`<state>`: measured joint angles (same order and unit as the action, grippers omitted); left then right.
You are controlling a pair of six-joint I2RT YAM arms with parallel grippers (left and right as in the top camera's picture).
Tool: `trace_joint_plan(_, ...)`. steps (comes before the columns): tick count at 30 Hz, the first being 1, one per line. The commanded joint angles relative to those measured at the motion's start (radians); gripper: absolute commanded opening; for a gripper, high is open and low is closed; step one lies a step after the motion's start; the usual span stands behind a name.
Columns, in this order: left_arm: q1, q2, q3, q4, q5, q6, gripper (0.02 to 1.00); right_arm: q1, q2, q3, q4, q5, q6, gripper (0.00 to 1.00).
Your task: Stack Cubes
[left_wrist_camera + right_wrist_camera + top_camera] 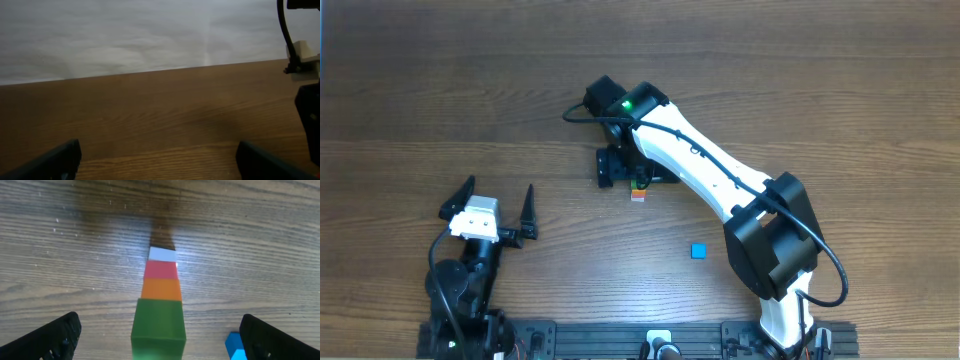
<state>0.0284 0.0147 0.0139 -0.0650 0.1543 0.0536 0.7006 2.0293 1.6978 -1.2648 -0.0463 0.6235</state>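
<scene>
A stack of cubes stands on the wooden table (840, 90): green cube (158, 325) on top, then orange cube (161, 290), red cube (161, 270) and white cube (163, 254) at the bottom. In the top view the stack (639, 194) peeks out just below my right gripper (632, 172). The right gripper (162, 347) hangs open above the stack, its fingers wide on either side and not touching the green cube. A single blue cube (698, 251) (235, 347) lies on the table nearer the right arm's base. My left gripper (500, 190) (160, 167) is open with nothing in it, over bare table at the left.
The right arm (720, 180) stretches diagonally across the middle of the table. Part of it shows at the edge of the left wrist view as dark arm parts (307, 115) with a cable. A pale wall (150, 30) lies beyond the table's far edge.
</scene>
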Motion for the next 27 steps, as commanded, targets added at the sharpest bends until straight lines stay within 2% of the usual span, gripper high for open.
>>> trace_joint_plan(1, -0.005, -0.007, -0.008, 0.003, 0.010, 0.018, 1.000, 0.037, -0.087, -0.010, -0.035, 0.010, -0.034, 0.993)
trace_joint_plan(8, -0.005, -0.007, -0.008, 0.003, 0.010, 0.018, 1.000, 0.106, -0.244, -0.089, -0.066, 0.033, -0.042, 0.991)
trace_joint_plan(12, -0.005, -0.007, -0.008, 0.003, 0.010, 0.018, 1.000, 0.119, -0.358, -0.252, -0.043, 0.055, 0.024, 0.993)
trace_joint_plan(19, -0.005, -0.007, -0.008, 0.003, 0.010, 0.018, 1.000, 0.118, -0.592, -0.626, 0.129, 0.055, 0.106, 0.991)
trace_joint_plan(22, -0.005, -0.007, -0.008, 0.003, 0.010, 0.018, 1.000, 0.108, -0.644, -0.731, 0.191, 0.059, 0.105, 0.993)
trace_joint_plan(27, -0.005, -0.007, -0.008, 0.003, 0.010, 0.018, 1.000, 0.033, -0.658, -0.875, 0.309, 0.062, 0.105, 0.993)
